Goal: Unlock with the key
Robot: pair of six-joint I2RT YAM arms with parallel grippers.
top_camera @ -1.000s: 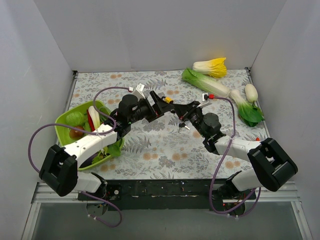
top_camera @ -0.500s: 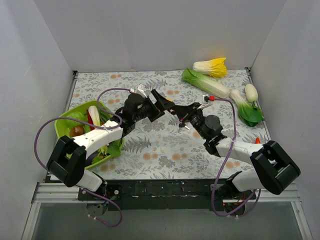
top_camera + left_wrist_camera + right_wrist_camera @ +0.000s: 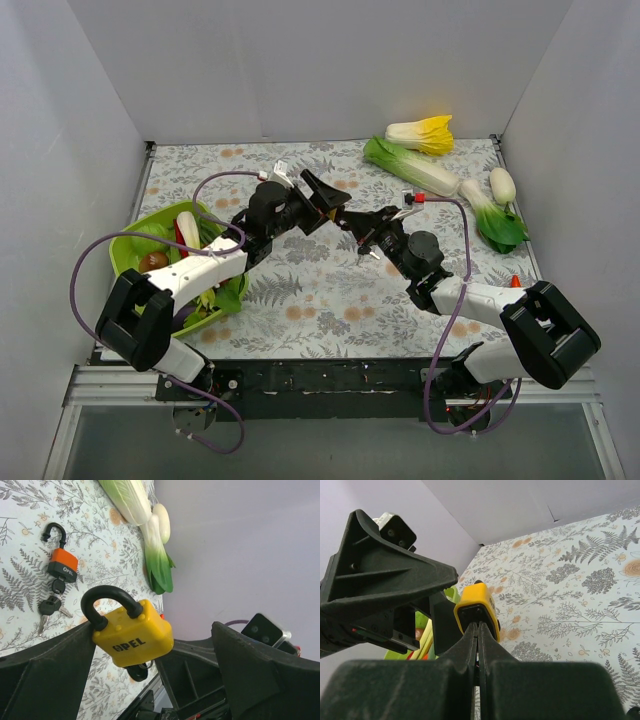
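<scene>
small black-headed silver metal key [image 3: 50, 608]

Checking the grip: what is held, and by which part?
Right gripper, jaws shut, seemingly pinches the key in the underside of the yellow padlock; left gripper is open around it.

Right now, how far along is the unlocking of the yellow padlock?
Done: the yellow padlock is up off the table, and the key looks seated in its underside, pinched by the shut right gripper. In hand: the open left gripper flanks the lock without clamping it. Left: the black shackle looks closed at both ends, so the turn and release are not yet done.
</scene>
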